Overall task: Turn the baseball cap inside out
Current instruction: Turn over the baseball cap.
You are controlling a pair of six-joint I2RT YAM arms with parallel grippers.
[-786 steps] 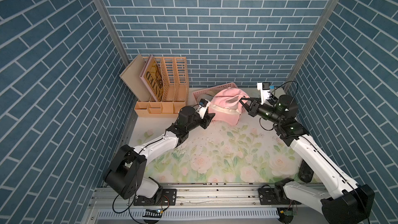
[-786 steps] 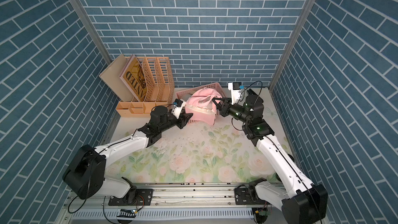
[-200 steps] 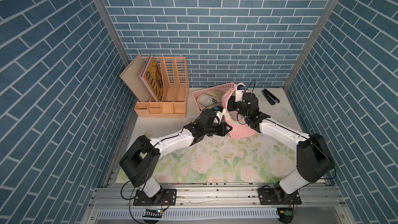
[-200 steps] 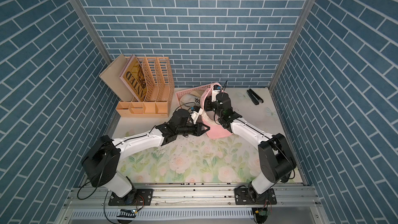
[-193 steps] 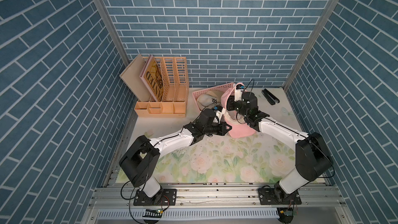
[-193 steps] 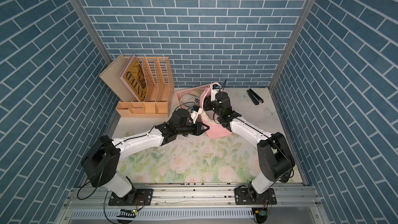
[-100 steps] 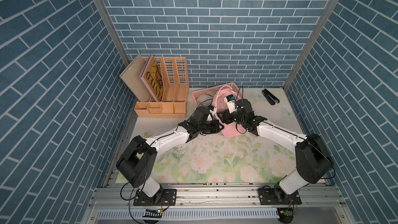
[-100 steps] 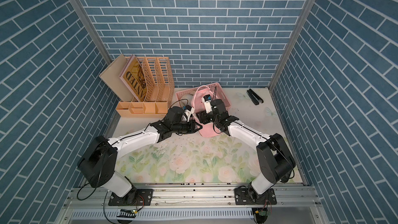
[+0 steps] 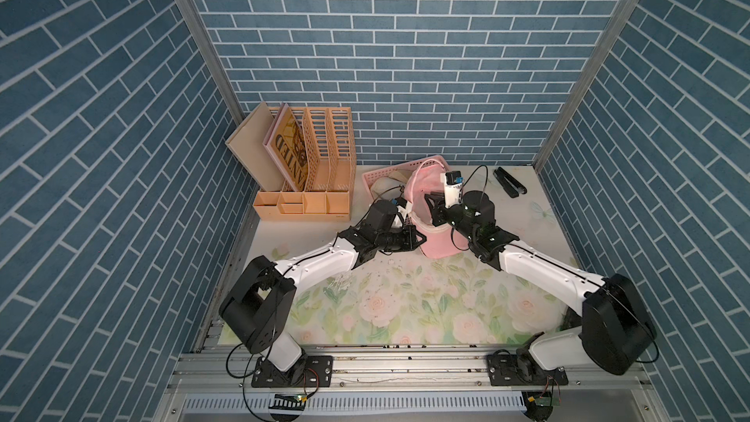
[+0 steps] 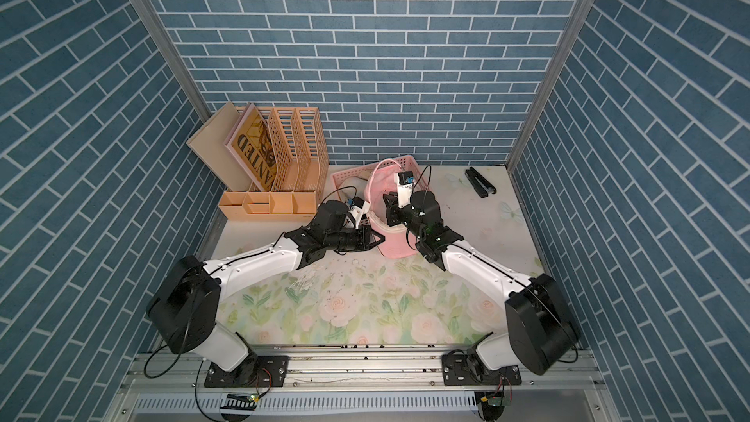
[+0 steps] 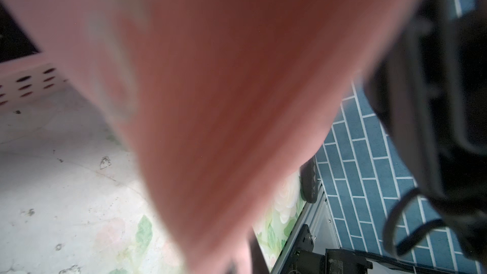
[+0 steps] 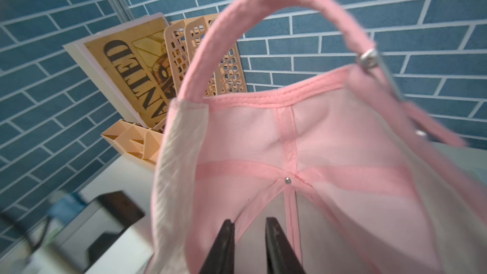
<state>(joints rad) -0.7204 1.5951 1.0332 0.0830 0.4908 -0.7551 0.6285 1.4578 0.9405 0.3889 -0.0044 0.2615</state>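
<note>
Well inside cap (image 12: 342,141) (pink), right end effector (image 12: 249,222)

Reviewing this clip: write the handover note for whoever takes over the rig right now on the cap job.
Left hand: shut on the baseball cap at its lower edge.
Right hand: inside the cap's opening, aimed at the crown's centre rivet. Jaws narrowly apart; whether they pinch the lining is unclear.
Cap: held up just in front of the pink basket, strap arched on top.
Done: cap opened, hand inside.
Left: crown not yet pushed through, so the lining faces inward.
</note>
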